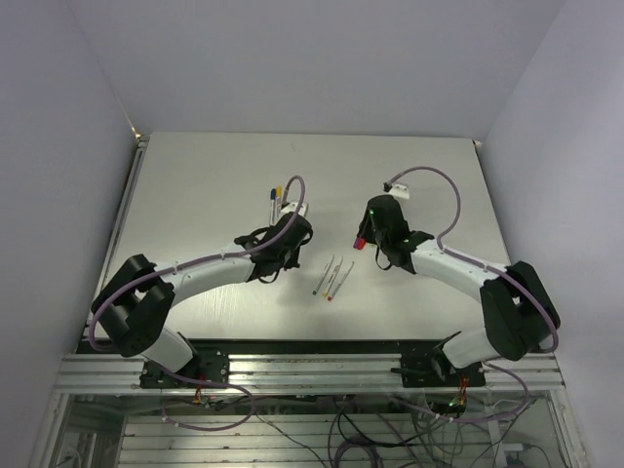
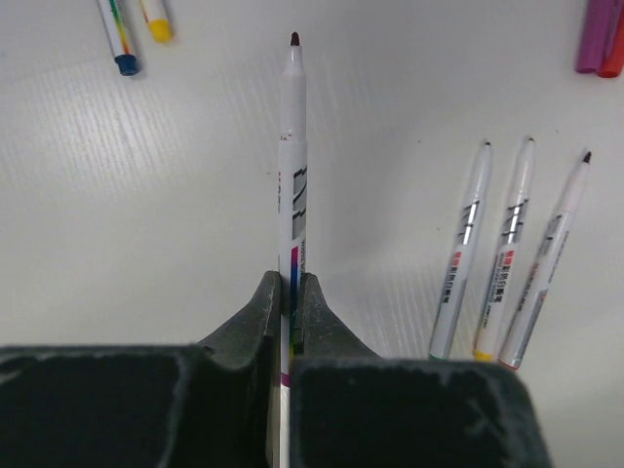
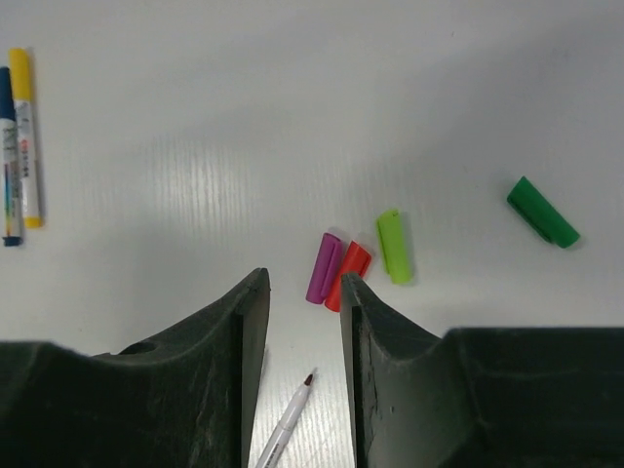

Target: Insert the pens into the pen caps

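**Pen gripped, matching cap yet to be picked**

The left fingers (image 2: 261, 322) are pressed onto a dark-tipped pen (image 2: 292, 175). They pinch it low on the barrel, so the bare tip points away from the wrist. The right fingers (image 3: 239, 331) stand spread with nothing between them, above loose caps on the bench (image 3: 195, 146). A purple cap (image 3: 324, 266) and a red cap (image 3: 349, 274) lie touching, just ahead of the gap. A light green cap (image 3: 393, 246) is just beside them, and a dark green cap (image 3: 542, 212) lies well apart.

A blue-capped pen (image 3: 10, 166) and a yellow-capped pen (image 3: 26, 146) look finished, so the step in hand seems to be fetching a cap for the gripped pen. Its tip reads dark red or purple; I cannot tell which. The next move calls for pinching one cap without dragging its neighbour, then lining its open end up with the tip.

Only the left wrist view shows the three uncapped pens (image 2: 507, 249) in a row up close. Only the right wrist view separates the caps. The overhead view shows the two arms facing each other mid-bench, with the caps too small to sort.
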Available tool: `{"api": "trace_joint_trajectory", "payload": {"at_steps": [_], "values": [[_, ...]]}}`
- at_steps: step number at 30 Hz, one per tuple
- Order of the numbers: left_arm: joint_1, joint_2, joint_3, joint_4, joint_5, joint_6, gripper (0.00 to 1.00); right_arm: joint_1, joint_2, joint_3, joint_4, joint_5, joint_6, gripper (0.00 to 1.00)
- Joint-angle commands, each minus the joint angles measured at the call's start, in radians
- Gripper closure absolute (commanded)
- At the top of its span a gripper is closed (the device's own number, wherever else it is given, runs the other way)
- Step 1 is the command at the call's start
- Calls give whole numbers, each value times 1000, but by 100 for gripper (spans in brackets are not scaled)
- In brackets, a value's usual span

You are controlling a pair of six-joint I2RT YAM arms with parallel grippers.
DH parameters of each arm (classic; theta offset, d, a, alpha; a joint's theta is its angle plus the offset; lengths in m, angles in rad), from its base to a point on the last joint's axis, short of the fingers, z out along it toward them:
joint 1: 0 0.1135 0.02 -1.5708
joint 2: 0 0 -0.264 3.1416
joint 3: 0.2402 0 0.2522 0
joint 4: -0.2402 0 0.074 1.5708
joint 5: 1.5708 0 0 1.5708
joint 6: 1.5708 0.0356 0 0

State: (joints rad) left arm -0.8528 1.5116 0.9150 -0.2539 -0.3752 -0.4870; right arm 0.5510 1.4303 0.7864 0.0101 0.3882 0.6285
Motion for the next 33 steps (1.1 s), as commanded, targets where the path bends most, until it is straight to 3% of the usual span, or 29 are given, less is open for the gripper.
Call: {"api": "trace_joint_trajectory", "payload": {"at_steps": [1, 18, 33], "values": [[18, -15, -31, 39, 40, 15, 93, 1, 70, 39, -27, -38, -7, 65], [23, -10, -47, 86, 108, 26, 93, 2, 261, 133, -24, -31, 8, 68], [25, 11, -46, 87, 130, 21, 93, 0, 316, 137, -5, 11, 11, 69]]}}
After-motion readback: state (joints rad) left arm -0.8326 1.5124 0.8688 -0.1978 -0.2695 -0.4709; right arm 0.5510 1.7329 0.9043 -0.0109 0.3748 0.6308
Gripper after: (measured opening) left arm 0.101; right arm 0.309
